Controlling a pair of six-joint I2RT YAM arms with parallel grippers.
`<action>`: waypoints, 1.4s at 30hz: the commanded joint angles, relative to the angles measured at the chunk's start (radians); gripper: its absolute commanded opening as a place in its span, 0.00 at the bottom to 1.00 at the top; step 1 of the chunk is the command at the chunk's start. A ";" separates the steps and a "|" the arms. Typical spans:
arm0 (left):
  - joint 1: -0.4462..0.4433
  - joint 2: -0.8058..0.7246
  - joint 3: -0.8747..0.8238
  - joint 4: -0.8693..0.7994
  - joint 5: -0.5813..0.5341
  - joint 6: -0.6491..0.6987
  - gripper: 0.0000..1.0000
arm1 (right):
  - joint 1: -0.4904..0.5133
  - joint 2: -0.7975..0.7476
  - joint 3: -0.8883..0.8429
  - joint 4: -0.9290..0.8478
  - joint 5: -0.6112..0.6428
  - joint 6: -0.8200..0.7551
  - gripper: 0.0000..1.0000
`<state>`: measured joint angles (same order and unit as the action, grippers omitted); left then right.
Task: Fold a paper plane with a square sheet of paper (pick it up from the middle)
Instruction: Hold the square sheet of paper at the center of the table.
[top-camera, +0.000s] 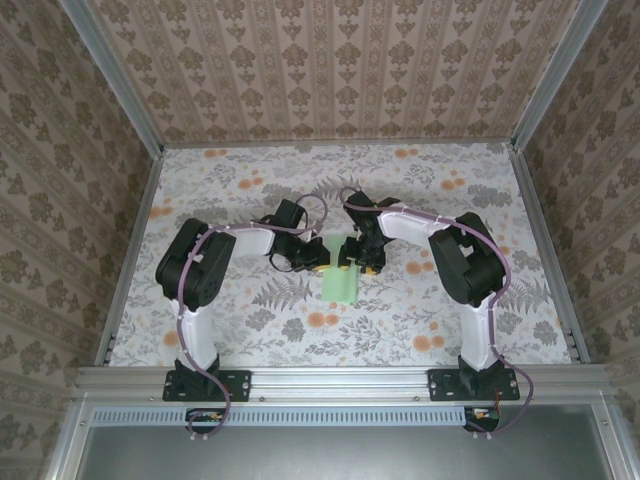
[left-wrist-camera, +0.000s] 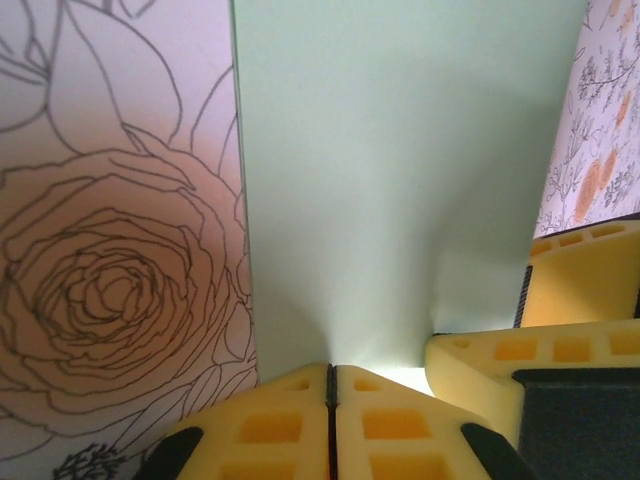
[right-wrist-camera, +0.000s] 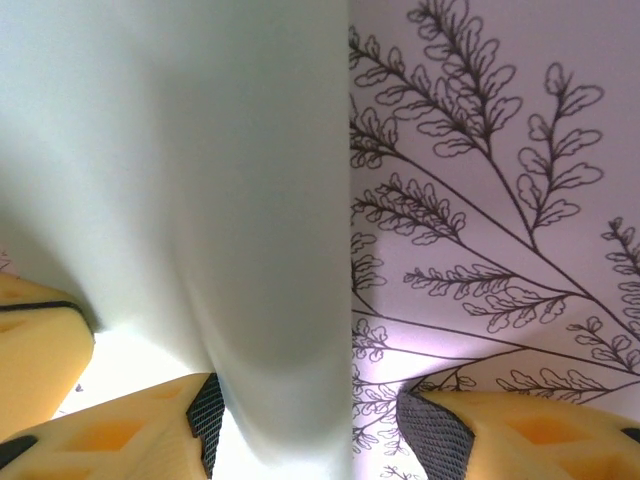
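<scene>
No legible text, label, brand, number or sign anywhere. Sheet of paper (left-wrist-camera: 400, 180): plain, unmarked. Tabletop (top-camera: 400, 330): printed flowers and ferns, no lettering. Walls (top-camera: 330, 70): repeating ornament only.

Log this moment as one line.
left gripper: shut on square sheet of paper | right gripper: open, paper between fingers | paper: near end on floral tabletop

light: bright, even | shadows: soft, faint | wrist views: near edges blurred
</scene>
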<state>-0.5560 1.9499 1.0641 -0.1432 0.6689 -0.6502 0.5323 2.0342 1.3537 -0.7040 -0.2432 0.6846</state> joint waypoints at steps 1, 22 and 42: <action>-0.007 0.049 -0.002 -0.120 -0.079 0.036 0.06 | 0.000 0.106 -0.181 0.112 0.091 -0.014 0.61; -0.012 0.101 -0.033 -0.159 -0.137 0.027 0.00 | 0.081 -0.337 -0.205 0.290 0.049 0.064 0.38; -0.019 0.130 -0.049 -0.191 -0.175 -0.005 0.00 | 0.056 -0.112 -0.170 0.358 0.006 0.114 0.00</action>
<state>-0.5568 1.9690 1.0878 -0.1867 0.6708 -0.6399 0.5980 1.9160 1.2167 -0.3656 -0.2161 0.7860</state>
